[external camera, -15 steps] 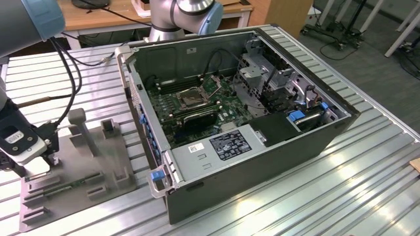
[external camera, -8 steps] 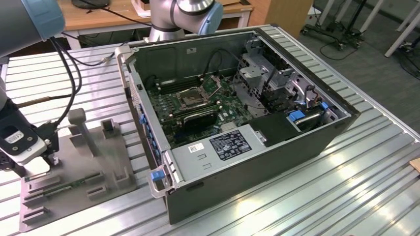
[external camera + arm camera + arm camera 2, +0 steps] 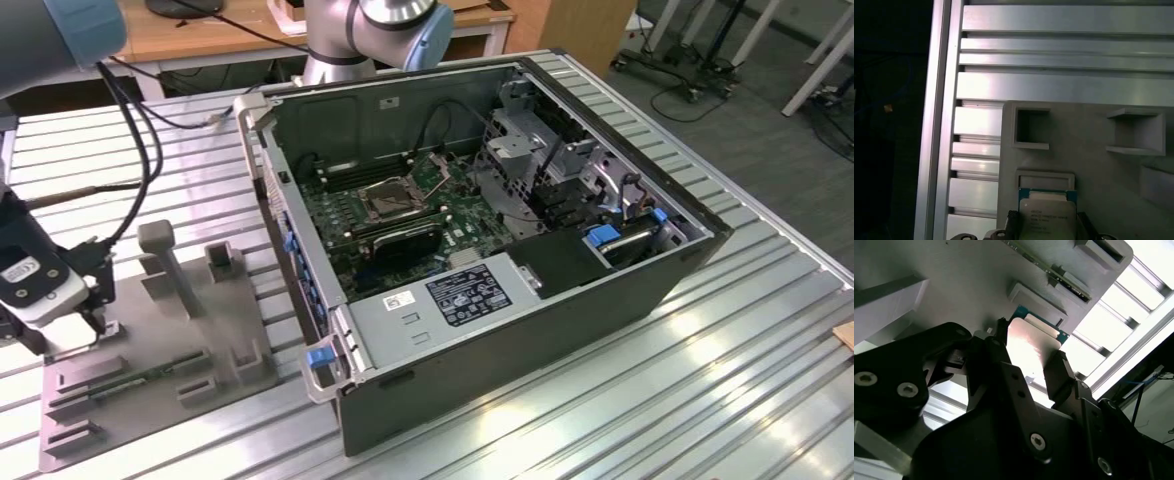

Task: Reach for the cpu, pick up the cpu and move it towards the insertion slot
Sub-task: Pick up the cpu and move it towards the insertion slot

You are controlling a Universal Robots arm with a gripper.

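end effector: I read the end effector (image 3: 1029,351) as clenched on the cpu (image 3: 1030,337). In the second wrist view its black fingers (image 3: 1058,371) sit against two opposite edges of the chip.
cpu: pale silver face towards both wrist cameras, with a green edge showing on one side. In the first wrist view it sits between the fingertips, just beside a raised rim of the grey fixture (image 3: 1104,175).
lift: I can't tell whether the cpu is clear of the fixture or touching it.
position: in the exterior view the end effector (image 3: 64,330) hangs over the fixture's end at the exterior view's left.
insertion slot: the insertion slot (image 3: 396,200) is inside the open computer case (image 3: 561,320). It has a shiny frame and a dark centre, with green board around it. It is well apart from the cpu, towards the exterior view's right.
fixture: a square pocket (image 3: 1029,127) lies near the cpu, and a narrow green strip (image 3: 140,377) lies along the fixture.
surface: the ribbed aluminium surface (image 3: 694,380) carries the fixture and the case side by side.
arm: the arm (image 3: 380,20) rises behind the case.
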